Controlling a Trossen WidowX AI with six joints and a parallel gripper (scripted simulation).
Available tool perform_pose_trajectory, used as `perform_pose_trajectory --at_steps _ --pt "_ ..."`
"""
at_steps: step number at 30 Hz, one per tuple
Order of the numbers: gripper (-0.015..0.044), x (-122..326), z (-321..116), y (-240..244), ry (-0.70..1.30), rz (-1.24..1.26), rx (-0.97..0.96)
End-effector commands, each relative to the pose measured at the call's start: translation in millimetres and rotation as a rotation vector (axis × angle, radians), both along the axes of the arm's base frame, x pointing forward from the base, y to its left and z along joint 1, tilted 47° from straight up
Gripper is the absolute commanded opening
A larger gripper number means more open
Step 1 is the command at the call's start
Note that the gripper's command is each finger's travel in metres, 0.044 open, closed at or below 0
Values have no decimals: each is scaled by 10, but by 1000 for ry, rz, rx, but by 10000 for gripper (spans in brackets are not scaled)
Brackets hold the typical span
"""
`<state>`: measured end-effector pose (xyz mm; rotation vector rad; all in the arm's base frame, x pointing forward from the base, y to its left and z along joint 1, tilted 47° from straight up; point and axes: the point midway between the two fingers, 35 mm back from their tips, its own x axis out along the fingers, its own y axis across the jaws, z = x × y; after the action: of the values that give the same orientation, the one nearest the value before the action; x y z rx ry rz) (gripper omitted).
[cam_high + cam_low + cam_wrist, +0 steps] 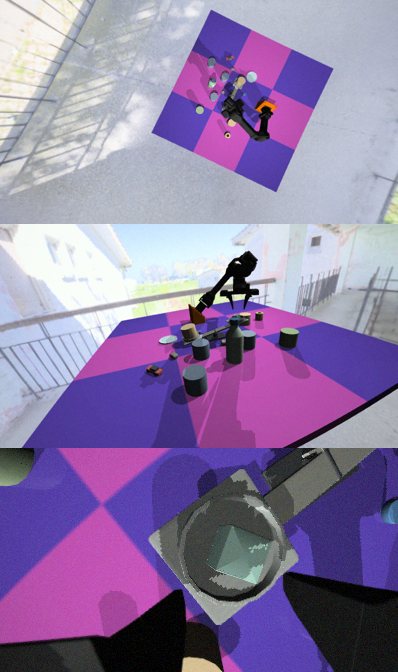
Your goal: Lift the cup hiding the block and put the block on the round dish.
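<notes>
The top view looks straight down from high above the whole checkered table (259, 58) (133, 415). The exterior view looks obliquely down across it, arm base (259, 107) (195, 316) toward twelve o'clock. The wrist view looks down close; all three share the balance (234, 92) (207, 334) (218, 615).
</notes>
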<state>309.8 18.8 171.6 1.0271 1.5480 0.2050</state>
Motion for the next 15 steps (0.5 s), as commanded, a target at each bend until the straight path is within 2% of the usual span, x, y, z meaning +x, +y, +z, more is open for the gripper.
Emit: perform_pose_trajectory --at_steps 1,12,15 --pt "260 16 -16 -43 95 -86 25" --pt "260 32 -82 -133 380 -318 82" --pt "260 33 -86 -138 398 -332 85"
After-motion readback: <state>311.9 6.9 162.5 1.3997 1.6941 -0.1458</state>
